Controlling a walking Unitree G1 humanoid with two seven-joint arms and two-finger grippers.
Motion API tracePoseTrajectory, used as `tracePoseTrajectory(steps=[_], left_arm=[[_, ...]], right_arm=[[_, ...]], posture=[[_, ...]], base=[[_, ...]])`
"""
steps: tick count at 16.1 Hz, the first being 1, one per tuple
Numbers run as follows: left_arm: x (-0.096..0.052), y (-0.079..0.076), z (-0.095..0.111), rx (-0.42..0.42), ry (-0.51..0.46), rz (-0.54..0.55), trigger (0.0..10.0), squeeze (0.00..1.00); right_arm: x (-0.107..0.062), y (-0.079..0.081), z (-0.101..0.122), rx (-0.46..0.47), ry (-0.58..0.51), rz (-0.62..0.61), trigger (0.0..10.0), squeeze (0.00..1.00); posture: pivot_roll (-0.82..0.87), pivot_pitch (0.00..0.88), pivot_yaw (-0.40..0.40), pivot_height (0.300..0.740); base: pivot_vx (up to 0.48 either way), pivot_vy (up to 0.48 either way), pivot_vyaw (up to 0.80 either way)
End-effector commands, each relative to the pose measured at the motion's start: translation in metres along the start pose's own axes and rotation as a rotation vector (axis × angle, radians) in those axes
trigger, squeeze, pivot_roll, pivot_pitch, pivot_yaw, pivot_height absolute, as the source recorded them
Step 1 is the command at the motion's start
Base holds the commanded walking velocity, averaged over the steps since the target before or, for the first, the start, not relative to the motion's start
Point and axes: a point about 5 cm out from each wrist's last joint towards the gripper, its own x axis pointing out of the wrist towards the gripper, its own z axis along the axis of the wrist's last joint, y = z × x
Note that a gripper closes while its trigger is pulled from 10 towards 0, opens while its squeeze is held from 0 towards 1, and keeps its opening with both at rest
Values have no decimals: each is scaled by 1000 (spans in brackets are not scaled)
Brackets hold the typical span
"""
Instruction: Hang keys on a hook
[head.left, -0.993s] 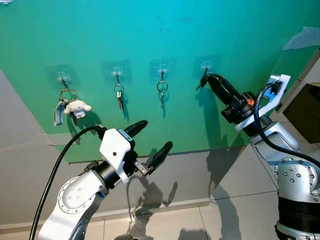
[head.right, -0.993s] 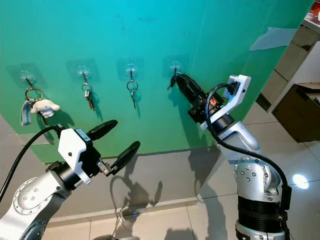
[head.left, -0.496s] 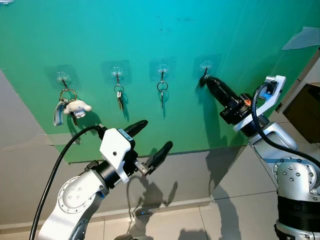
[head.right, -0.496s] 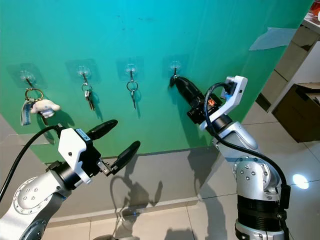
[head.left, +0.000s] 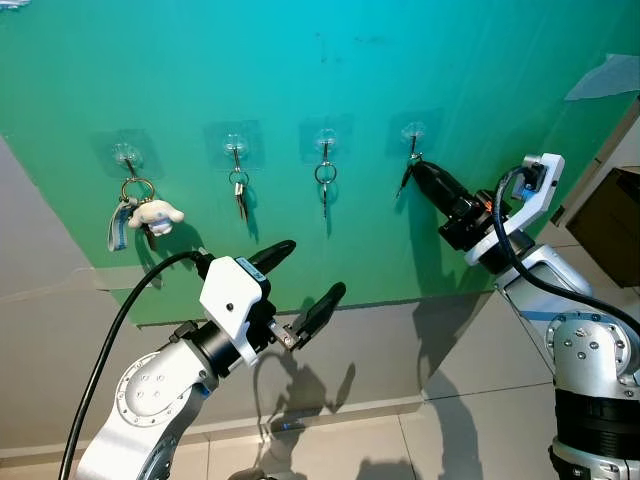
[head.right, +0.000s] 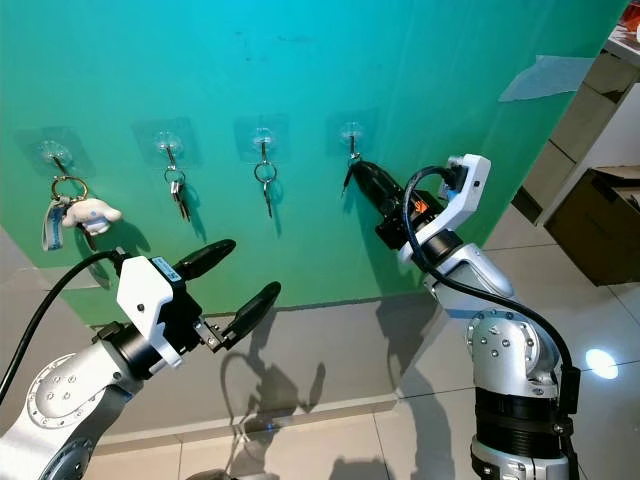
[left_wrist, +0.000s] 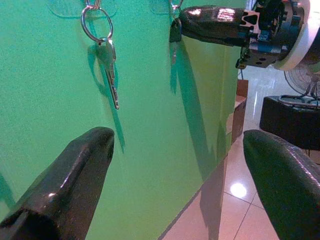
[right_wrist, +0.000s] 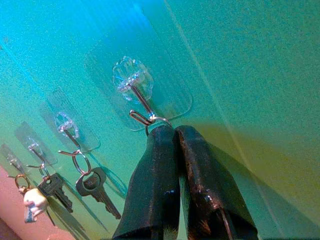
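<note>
gripping the key ring (right_wrist: 156, 120) with fingers together, the right claw (head.left: 418, 170) has it on the hook (right_wrist: 136, 95), release remaining.

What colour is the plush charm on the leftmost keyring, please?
White; the plush charm shows best in the left eye view, beside a light-blue strap.

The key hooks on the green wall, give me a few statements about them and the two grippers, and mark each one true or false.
1. Four clear hooks are stuck on the green wall. True.
2. The right gripper is at the rightmost hook, fingers shut on a key ring. True.
3. The left gripper holds a key. False: its fingers are open and empty, away from the wall.
4. The plush keychain hangs on the rightmost hook. False: it hangs on the leftmost hook.
5. The third hook's key hangs straight down. True.
</note>
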Motion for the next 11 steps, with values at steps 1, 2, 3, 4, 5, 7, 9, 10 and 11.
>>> tracePoseTrajectory(steps=[1, 2, 3, 4, 5, 7, 9, 10, 11], left_arm=[[2, -2, 4, 4, -6, -18, 10000, 0], [2, -2, 4, 5, -6, -18, 10000, 0], [3, -2, 4, 6, -6, -19, 10000, 0], [3, -2, 4, 7, -8, -19, 10000, 0], [3, -2, 4, 8, -11, -19, 10000, 0], [3, -2, 5, 5, -16, -21, 10000, 0], [4, -4, 9, -13, -42, -33, 10000, 0], [4, -9, 10, -37, -54, -55, 10000, 0], [3, -14, 10, -51, -52, -83, 10000, 0]], right_arm=[[0, -4, 0, -7, 25, -25, 10000, 0], [0, -3, -1, -9, 26, -22, 10000, 0], [0, -4, -1, -18, 31, -22, 10000, 0], [-1, -4, -3, -52, 44, -22, 10000, 0], [-1, -3, -3, -70, 50, -17, 10000, 243], [-2, -2, -3, -74, 47, -9, 10000, 1000], [-4, -3, -2, -74, 39, -3, 10000, 1000], [-6, -2, -3, -72, 34, 5, 10000, 1000], [-10, -1, -3, -70, 27, 13, 10000, 1000]], posture=[[17, 0, -9, 740], [17, 0, -9, 740], [18, 0, -9, 740], [18, 0, -9, 740], [17, 0, -7, 740], [17, 0, -6, 740], [17, 0, -9, 740], [16, 0, -8, 740], [16, 0, -8, 740]], base=[[0, 0, 0], [0, 0, 0], [0, 0, 0], [0, 0, 0], [0, 0, 0], [0, 0, 0], [0, 0, 0], [0, 0, 0], [0, 0, 0]])
